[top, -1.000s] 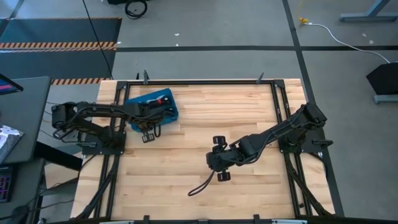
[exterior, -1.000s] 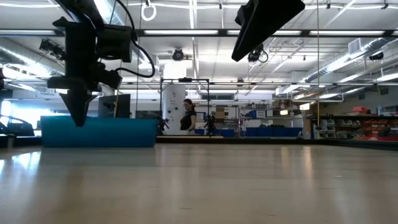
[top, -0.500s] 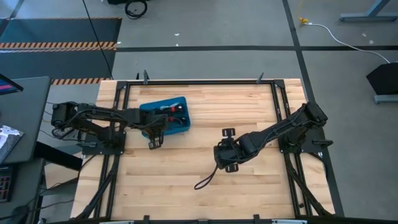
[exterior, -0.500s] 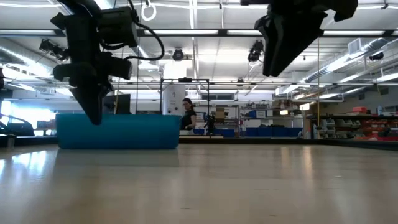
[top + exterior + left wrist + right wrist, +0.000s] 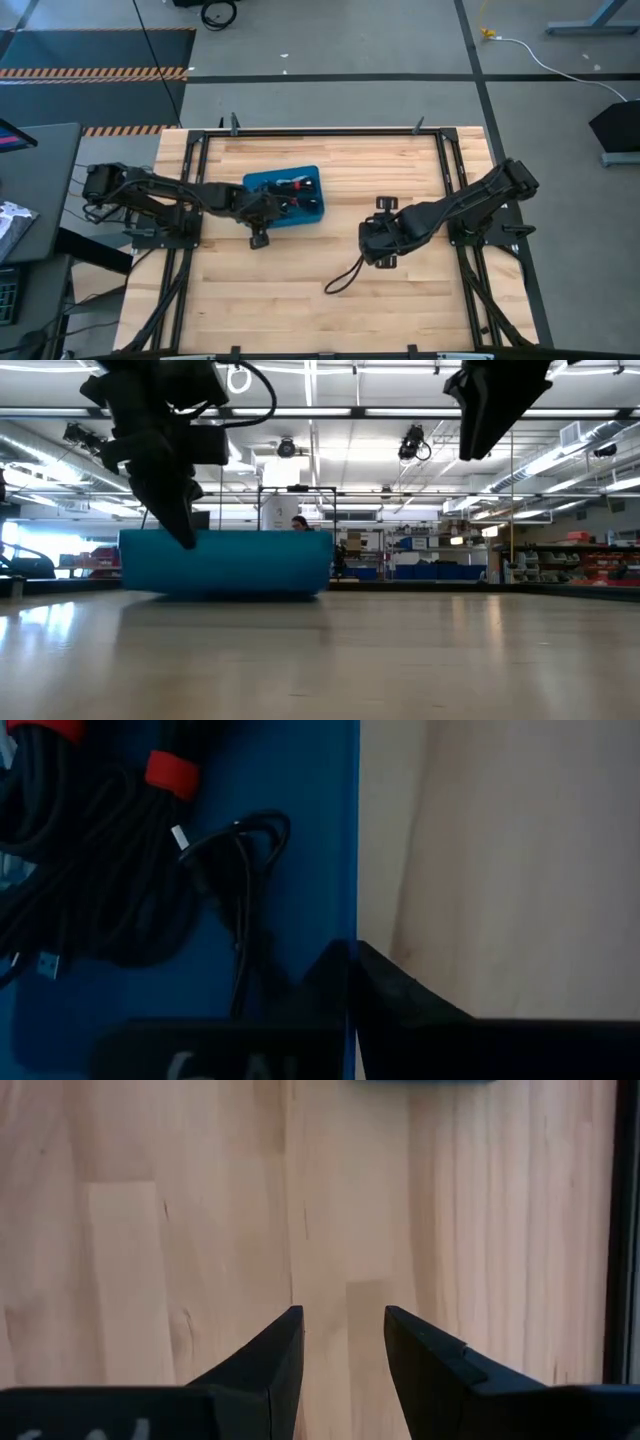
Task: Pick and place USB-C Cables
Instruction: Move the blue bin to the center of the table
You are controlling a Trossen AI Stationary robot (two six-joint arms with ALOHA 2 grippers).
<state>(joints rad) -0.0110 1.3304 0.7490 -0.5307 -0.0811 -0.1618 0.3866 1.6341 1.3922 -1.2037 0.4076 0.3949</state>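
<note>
A blue bin (image 5: 300, 205) sits on the wooden table, left of its middle. Coiled black cables with red ties (image 5: 100, 840) and a thin black cable (image 5: 240, 850) lie on its floor. My left gripper (image 5: 258, 226) is shut on the bin's near wall; it also shows in the low view (image 5: 186, 532). My right gripper (image 5: 380, 236) hangs open above bare wood to the bin's right, fingers pointing down (image 5: 343, 1330), with nothing between them. A black cord (image 5: 345, 278) trails from the right arm's wrist. My left gripper pinches the blue bin's near wall (image 5: 350, 870) close to its left corner. One finger (image 5: 310, 990) is inside the bin and one finger (image 5: 400, 995) outside. The fingers come from above, slanting down over the rim. The bin's near side is held slightly off the table.
Black frame rails (image 5: 448, 170) run along the table's left, right and far sides. Bare wood (image 5: 300, 300) stretches between the bin and the near edge. A white cord with a yellow end (image 5: 520, 45) lies on the floor beyond the table.
My left gripper has moved toward the table's right edge and slightly nearer, dragging the blue bin along the table with it. My right gripper has moved toward the right and far edges, and the black cord at its wrist has trailed along.
</note>
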